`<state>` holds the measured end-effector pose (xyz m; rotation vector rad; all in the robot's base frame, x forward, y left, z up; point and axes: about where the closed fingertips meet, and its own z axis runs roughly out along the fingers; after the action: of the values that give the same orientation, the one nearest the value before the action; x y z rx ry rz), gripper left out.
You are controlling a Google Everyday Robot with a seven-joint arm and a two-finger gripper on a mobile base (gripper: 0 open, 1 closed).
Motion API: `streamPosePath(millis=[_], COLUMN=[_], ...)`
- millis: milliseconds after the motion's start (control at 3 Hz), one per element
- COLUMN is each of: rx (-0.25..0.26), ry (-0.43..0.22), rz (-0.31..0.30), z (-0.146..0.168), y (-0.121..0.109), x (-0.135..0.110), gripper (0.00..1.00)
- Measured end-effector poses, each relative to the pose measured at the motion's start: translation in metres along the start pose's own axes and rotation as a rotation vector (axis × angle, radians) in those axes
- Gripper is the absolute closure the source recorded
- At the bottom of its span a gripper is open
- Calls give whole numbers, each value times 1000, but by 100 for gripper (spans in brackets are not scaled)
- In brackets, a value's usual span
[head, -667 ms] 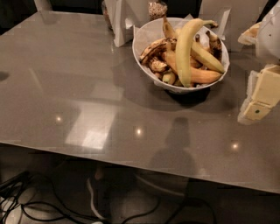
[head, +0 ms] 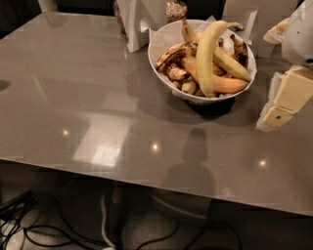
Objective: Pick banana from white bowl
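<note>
1. Since the earlier frame the gripper [head: 276,110] has edged a little left toward the white bowl [head: 157,44]; the bowl and fruit lie as they did.
2. It hangs at the right edge of the view, beside the bowl and apart from it, over the counter [head: 98,97]. Its jaws are fully open.
3. The banana [head: 205,53], pale and strongly curved, lies on top of the heap in the bowl. It runs from the far rim down to the near side, untouched.
4. Risk: it rests against an orange-yellow riper banana [head: 222,84] and near the small brown-spotted bananas [head: 172,52]. Jaws closing low or off-centre would likely catch a neighbour as well, or bruise the soft ones.
5. Risk: the skin is smooth and the fruit bends, so a grip near an end may let it swing or slip out on the lift.
6. Risk: the bowl looks light and thin-walled. A sideways approach from the gripper's present spot could knock the near rim and push or tip the bowl.
7. Around: a white stand [head: 134,24] and a jar [head: 175,10] sit close behind the bowl, which leaves little room on the far side. Cables [head: 49,234] lie on the floor below the counter, out of the way.
</note>
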<state>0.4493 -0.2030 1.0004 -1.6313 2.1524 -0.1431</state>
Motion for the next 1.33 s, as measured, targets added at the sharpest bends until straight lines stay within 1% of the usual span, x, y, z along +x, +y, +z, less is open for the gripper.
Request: streamPosePath(millis=[333,667,1000,1333], rx=[50,79,113,110], ry=[-85,-129,-131,-137], rz=[49,148,288,375], z=[5,18,35,34], y=[-19,-43,-64,-64], x=[-29,-58,-70,-72], gripper=[0,0,0,0])
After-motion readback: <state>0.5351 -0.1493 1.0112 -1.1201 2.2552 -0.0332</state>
